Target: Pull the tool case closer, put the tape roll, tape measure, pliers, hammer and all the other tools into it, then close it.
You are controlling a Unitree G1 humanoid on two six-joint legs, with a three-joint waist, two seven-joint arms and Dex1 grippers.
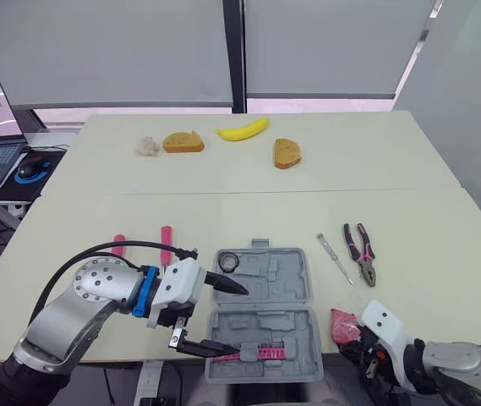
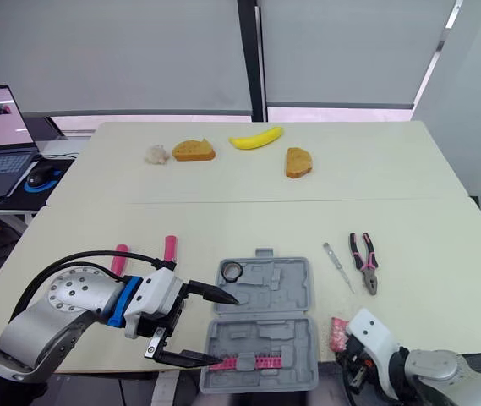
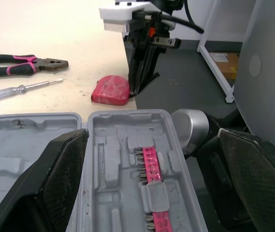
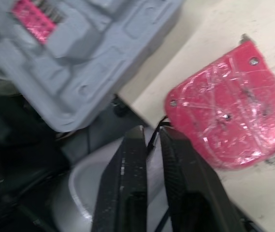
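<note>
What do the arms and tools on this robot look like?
Both arms have silver-grey metal shells. The left arm has a round, bolt-dotted joint, a blue collar and a black cable looping over it. The left tool and right tool have white bodies and two black, tapering fingers.

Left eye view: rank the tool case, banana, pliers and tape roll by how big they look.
1. Tool case, clearly largest.
2. Pliers and banana look about alike; the banana lies farther off, so no ranking.
3. Tape roll, smallest.
</note>
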